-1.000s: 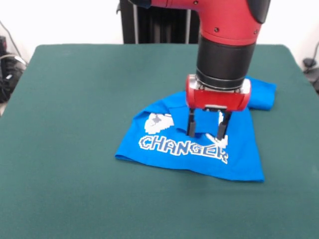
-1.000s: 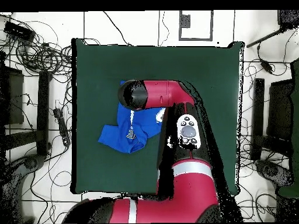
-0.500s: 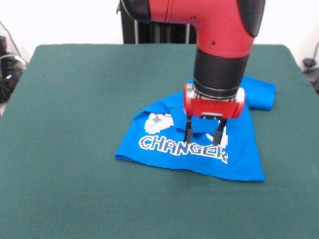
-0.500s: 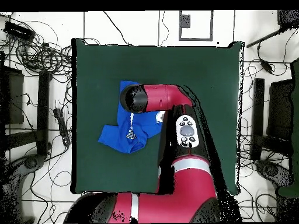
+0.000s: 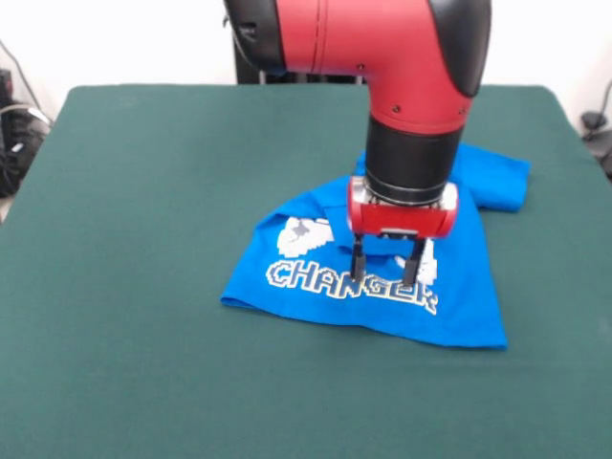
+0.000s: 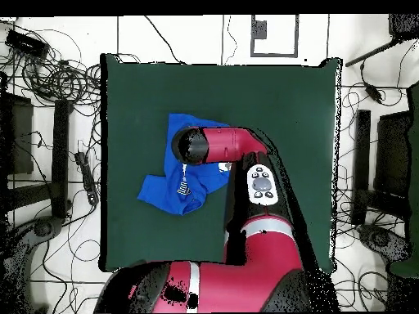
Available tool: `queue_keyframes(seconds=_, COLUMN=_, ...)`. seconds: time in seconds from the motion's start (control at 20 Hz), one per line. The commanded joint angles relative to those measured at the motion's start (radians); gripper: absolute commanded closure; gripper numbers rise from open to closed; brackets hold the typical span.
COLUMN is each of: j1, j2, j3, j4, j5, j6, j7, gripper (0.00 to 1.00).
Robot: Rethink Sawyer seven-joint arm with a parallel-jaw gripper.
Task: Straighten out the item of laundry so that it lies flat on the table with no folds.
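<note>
The small bright blue T-shirt (image 5: 382, 277) lies crumpled right of centre on the wide dark green felt table (image 5: 143, 191), its white "CHANGER" lettering facing up and one sleeve bunched toward the far right. The red and black arm's gripper (image 5: 384, 270) stands over the print, its two dark fingers (image 5: 358, 260) spread apart with tips at the fabric, clasping nothing. From overhead, the arm's wrist (image 6: 193, 145) covers the gripper; only the shirt (image 6: 173, 192) shows around it.

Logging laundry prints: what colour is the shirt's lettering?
White, on the bright blue shirt; clearest in the front view.
</note>
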Motion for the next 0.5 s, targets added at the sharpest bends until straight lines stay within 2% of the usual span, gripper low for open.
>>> queue_keyframes(seconds=0.05, j1=-0.015, j2=0.056, j3=0.084, j4=0.112, j5=-0.055, j6=-0.044, j7=-0.006, gripper=0.0)
queue_keyframes(seconds=0.5, j1=-0.018, j2=0.043, j3=0.085, j4=0.141, j5=-0.061, j6=-0.054, j7=-0.002, gripper=0.0)
